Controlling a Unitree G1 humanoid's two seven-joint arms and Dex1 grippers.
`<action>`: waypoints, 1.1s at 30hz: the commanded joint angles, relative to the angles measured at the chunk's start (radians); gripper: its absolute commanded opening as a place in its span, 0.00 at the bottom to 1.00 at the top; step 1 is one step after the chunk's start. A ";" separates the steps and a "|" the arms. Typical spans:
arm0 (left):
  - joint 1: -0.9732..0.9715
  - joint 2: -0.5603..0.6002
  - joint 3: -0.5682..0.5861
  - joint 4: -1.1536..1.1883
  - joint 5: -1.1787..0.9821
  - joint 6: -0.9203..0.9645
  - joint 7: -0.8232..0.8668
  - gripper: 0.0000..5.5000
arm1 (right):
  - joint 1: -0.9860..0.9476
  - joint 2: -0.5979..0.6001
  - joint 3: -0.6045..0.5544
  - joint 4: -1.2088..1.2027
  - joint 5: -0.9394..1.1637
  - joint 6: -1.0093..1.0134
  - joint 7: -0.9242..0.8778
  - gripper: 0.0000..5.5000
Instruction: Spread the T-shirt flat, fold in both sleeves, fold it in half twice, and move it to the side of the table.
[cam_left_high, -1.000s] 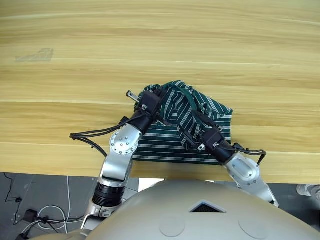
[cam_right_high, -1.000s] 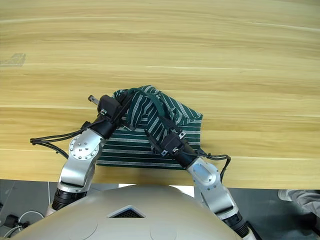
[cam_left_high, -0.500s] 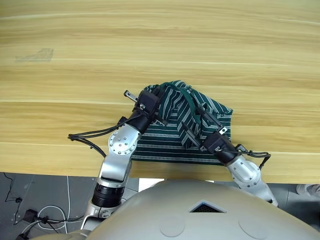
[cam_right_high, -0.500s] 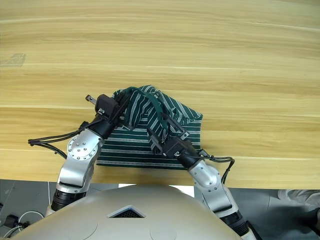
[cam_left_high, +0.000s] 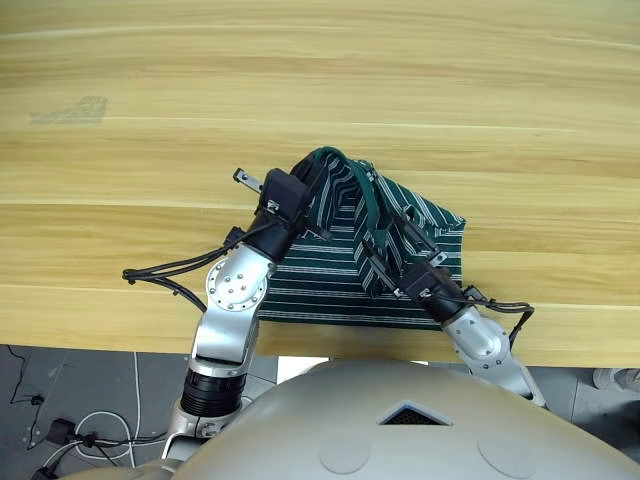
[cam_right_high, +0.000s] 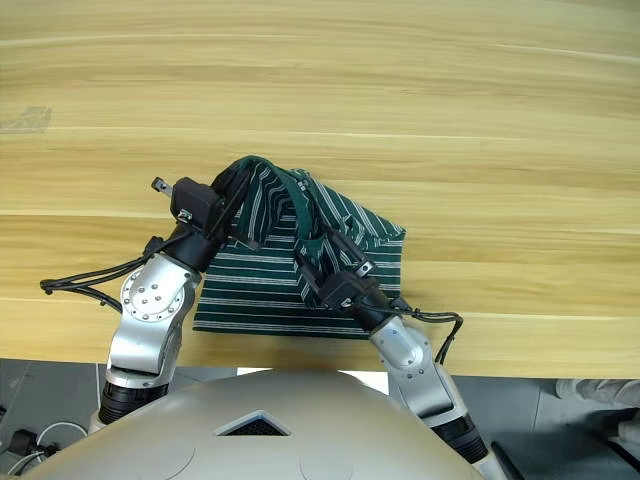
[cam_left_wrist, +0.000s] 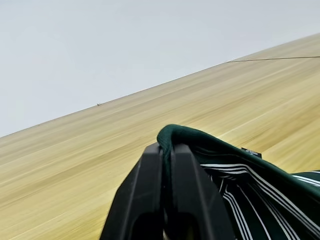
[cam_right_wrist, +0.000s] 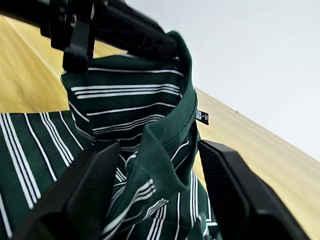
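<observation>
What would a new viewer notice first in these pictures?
The green striped T-shirt lies bunched at the near edge of the wooden table. The left claw is shut on its collar, holding it raised, and the right claw is open around collar fabric nearby.

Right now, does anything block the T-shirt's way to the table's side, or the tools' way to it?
Nothing visible does. The left tool grips the T-shirt by its collar, the right tool is at the collar too, and the table beside it holds nothing.
</observation>
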 joint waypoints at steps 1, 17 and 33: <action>-0.007 0.006 0.003 -0.015 0.002 -0.007 0.000 0.00 | -0.003 0.001 -0.004 0.031 -0.021 -0.010 -0.017 0.52; 0.000 0.012 0.024 -0.022 0.001 -0.017 0.007 0.00 | -0.025 0.019 -0.018 0.154 -0.030 -0.025 -0.055 0.28; -0.031 0.048 0.021 0.056 0.082 -0.034 0.020 0.00 | -0.093 0.022 -0.034 0.151 -0.041 -0.030 -0.049 0.00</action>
